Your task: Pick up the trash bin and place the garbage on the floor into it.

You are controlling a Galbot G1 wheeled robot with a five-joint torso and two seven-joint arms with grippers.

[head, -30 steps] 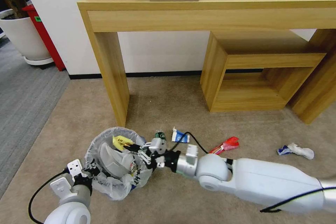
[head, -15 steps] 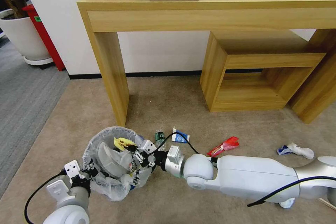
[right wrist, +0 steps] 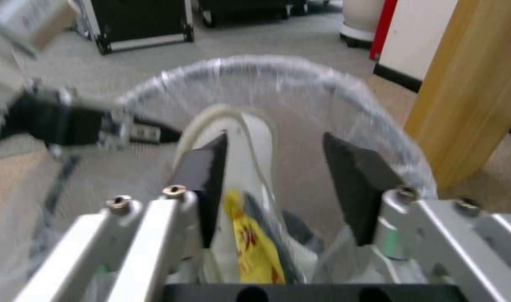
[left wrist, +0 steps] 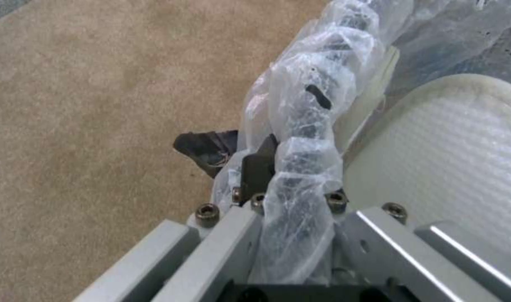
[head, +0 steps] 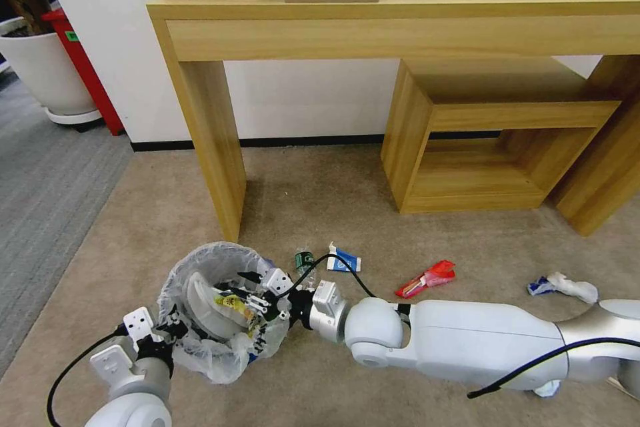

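Head view: my left gripper (head: 172,328) clamps the bagged rim of the trash bin (head: 215,353) on the beige carpet (head: 320,193). My right gripper (head: 253,293) hangs over its mouth, fingers (right wrist: 356,184) spread, with a yellow wrapper (right wrist: 254,247) below them beside a white slipper (head: 200,303).

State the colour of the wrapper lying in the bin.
Yellow with red print, clearest in the right wrist view.
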